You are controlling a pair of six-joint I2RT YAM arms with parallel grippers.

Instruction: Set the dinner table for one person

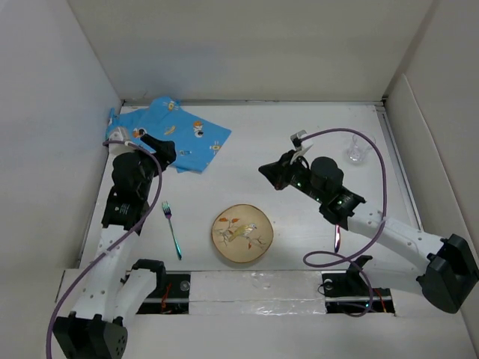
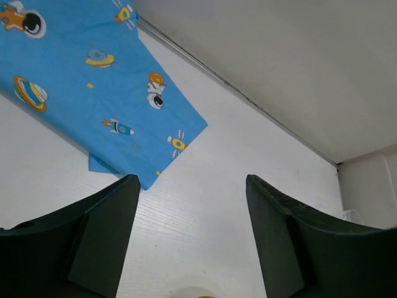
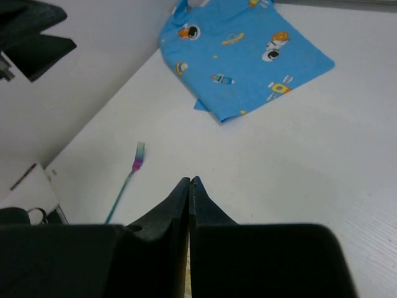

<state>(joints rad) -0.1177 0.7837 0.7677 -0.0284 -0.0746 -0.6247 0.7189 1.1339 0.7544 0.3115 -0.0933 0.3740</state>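
The white dinner table (image 1: pixel 247 134) holds a round wooden plate with a bird print (image 1: pixel 242 233) at the near middle. An iridescent fork (image 1: pixel 172 229) lies to its left. My left gripper (image 1: pixel 166 152) is open and empty, high above the near edge of a blue astronaut-print mat (image 1: pixel 174 133). In the left wrist view the gripper (image 2: pixel 192 183) hangs over bare table beside the mat (image 2: pixel 93 81). My right gripper (image 1: pixel 263 170) is shut and empty, above the table behind the plate. In the right wrist view its tips (image 3: pixel 190 181) point toward the fork (image 3: pixel 127 180) and the mat (image 3: pixel 242 56).
A clear glass (image 1: pixel 356 152) stands at the far right. A thin purple utensil (image 1: pixel 337 238) lies partly under my right arm near the front edge. White wall panels (image 1: pixel 52 112) close in the left, back and right sides.
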